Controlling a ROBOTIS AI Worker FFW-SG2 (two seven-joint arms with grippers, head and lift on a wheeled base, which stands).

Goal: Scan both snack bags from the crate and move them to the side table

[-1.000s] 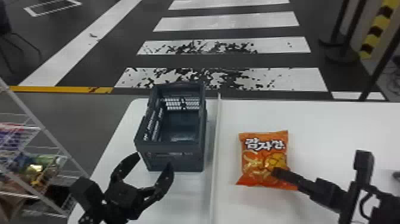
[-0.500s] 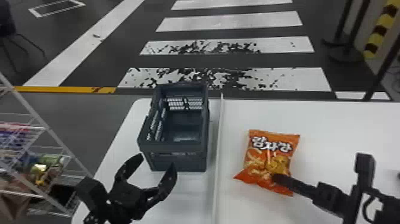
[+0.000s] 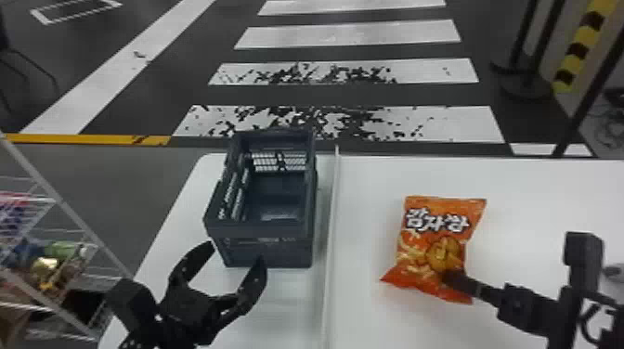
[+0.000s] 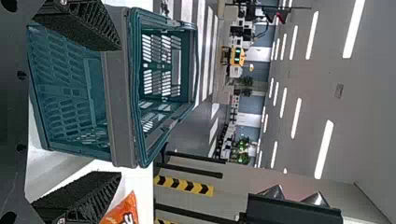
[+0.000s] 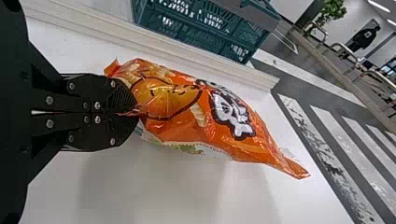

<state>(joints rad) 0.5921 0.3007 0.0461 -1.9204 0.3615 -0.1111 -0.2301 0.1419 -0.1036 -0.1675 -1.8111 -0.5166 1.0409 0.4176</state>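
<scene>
The white counter (image 3: 534,195) could drag at a load carried too low; a wire shelf (image 3: 60,206) sits at its left. The raised strip (image 3: 332,232) running along the counter stands in the way of any low leftward move. Left of it, the crate (image 3: 288,253) could be knocked by a careless forward push. The orange snack bag (image 3: 438,250), right of the strip, could slip or tear, being pinched only at its near end by the right hand (image 5: 135,112). The left hand (image 3: 237,253) is spread wide, holding nothing.
</scene>
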